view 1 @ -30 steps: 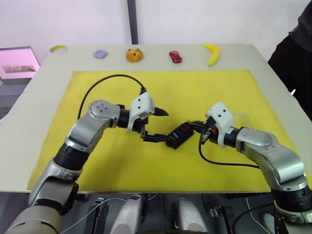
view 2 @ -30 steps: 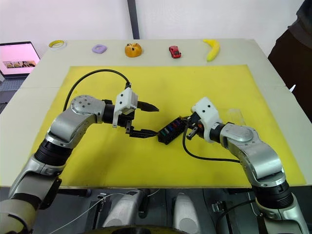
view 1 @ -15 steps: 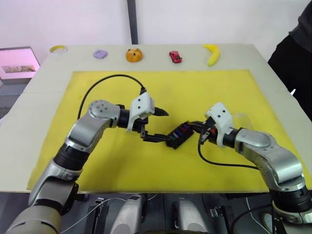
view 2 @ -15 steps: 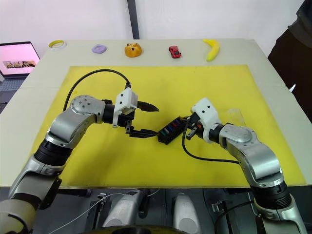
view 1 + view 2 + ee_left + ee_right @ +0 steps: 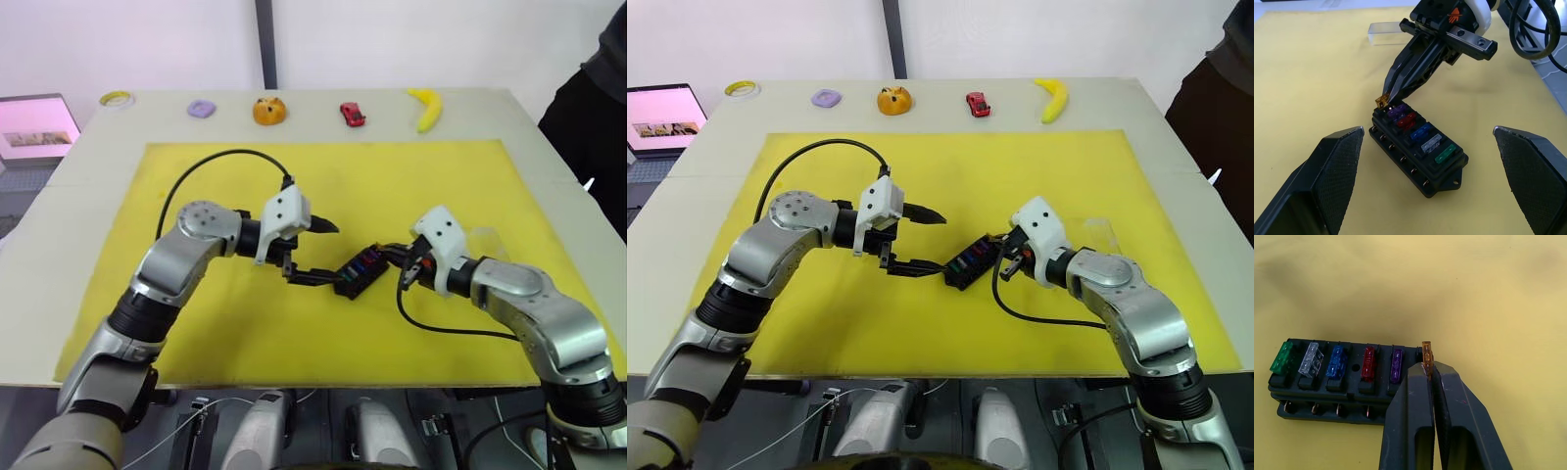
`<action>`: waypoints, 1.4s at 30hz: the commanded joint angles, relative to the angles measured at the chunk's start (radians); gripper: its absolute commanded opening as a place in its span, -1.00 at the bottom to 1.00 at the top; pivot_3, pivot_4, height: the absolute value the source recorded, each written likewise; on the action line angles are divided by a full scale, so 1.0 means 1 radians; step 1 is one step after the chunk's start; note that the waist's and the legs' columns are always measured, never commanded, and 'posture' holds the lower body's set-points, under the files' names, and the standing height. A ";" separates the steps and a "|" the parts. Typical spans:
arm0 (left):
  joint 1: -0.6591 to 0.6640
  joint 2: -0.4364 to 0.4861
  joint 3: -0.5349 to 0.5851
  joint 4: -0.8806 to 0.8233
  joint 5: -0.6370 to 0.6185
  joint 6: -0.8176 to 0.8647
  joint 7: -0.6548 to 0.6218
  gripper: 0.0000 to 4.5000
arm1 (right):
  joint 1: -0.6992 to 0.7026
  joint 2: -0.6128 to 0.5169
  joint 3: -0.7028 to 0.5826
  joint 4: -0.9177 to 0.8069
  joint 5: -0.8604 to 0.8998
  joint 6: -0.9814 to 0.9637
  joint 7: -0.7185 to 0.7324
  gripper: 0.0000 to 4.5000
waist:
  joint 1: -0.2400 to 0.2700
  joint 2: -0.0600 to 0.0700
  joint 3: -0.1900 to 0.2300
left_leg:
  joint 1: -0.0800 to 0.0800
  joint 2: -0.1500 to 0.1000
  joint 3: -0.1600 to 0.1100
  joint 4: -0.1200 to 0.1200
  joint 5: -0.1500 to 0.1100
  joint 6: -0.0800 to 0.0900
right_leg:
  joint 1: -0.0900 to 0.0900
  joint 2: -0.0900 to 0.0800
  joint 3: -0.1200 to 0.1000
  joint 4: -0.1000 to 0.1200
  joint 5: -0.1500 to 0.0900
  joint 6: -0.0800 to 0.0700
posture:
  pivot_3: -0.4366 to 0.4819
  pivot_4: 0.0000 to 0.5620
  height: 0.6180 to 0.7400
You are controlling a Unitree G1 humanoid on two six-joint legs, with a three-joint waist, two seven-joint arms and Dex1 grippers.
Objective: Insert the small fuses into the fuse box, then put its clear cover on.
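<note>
- Fuse box (image 5: 358, 273) sits mid-mat on the yellow mat (image 5: 392, 186) that covers the desk (image 5: 78, 186), turned at an angle, between the two arms.
- Right claw (image 5: 1427, 363) is clamped on an orange fuse (image 5: 1426, 353), holding it at the end slot of the box's row. Whether the fuse is seated in the slot I cannot tell.
- Right wrist view gives the row in order: green fuse (image 5: 1281, 357), clear-grey fuse (image 5: 1310, 360), blue fuse (image 5: 1336, 362), red fuse (image 5: 1368, 363), purple fuse (image 5: 1396, 365), then the orange one at the claw tips. The head views show these as small colour flecks.
- Left claw (image 5: 320, 252) has its fingers wide apart, gripping nothing; both fingers are up off the mat.
- Left wrist view shows the box between that claw's two spread pads, with the right claw coming down onto its far end.
- Clear cover (image 5: 1385, 34) (image 5: 1097, 231) lies flat on the mat beyond the right claw in the left wrist view; in the head views it is a faint shape just right of the right wrist.
- Far desk edge, left to right: tape ring (image 5: 117, 98), purple piece (image 5: 202, 108), orange fruit (image 5: 268, 111), red toy car (image 5: 353, 114), banana (image 5: 427, 108).
</note>
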 commanded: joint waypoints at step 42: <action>-0.015 -0.006 0.026 -0.013 0.005 -0.022 0.003 0.98 | -0.003 0.006 0.016 -0.030 -0.059 0.006 -0.009 -1.00 | 0.001 0.000 0.000 | 0.002 0.000 0.000 0.000 -0.001 0.002 | 0.002 0.000 0.000 0.000 0.000 0.000 | -0.05 -0.47 0.92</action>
